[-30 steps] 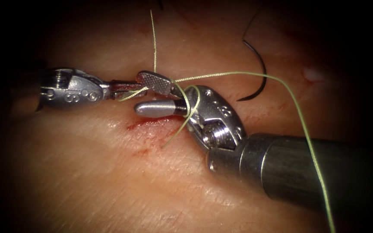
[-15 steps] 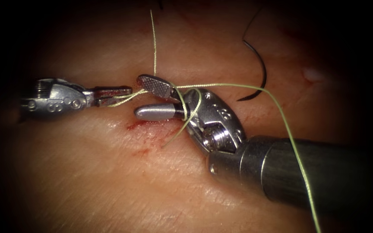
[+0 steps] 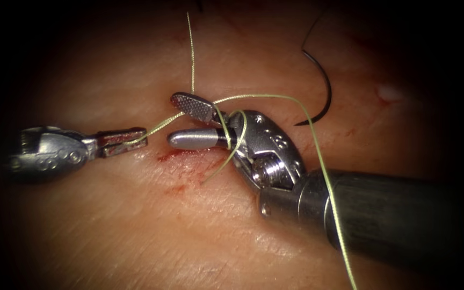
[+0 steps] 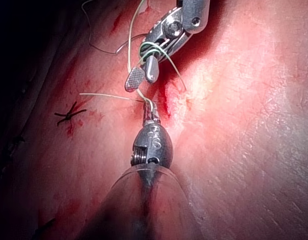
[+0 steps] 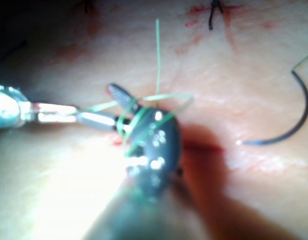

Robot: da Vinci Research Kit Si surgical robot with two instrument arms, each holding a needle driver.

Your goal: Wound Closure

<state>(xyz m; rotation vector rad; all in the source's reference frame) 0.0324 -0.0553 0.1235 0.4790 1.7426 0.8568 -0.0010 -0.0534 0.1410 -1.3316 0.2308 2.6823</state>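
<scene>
Needle: the dark curved steel needle (image 3: 320,88) lies free on the pale pink pork tissue (image 3: 135,231), to the right of the cut, held by neither tool and not driven into the tissue; its point rests near the right tool's wrist.
Thread: the thin yellow-green suture thread (image 3: 275,97) runs from the left tool's tip, passes between the right tool's jaws, loops around their base, then arcs over and down across the dark shaft. A second strand rises straight up from the cut.
Cut: the short red-stained cut (image 3: 181,156) sits just below the right tool's lower jaw, with red fluid smeared beside it.
Left tool: the silver left needle driver (image 3: 124,142) has its jaws clamped on the thread, left of the cut.
Right tool: the silver right needle driver (image 3: 189,122) has its jaws spread apart and grips nothing; the thread is wound around it.
Risk: the loops look loose, so I judge they could slide off the open jaws. A hard pull from the left could tear the thread through the cut's edge. The loose needle could snag the slack strand.
</scene>
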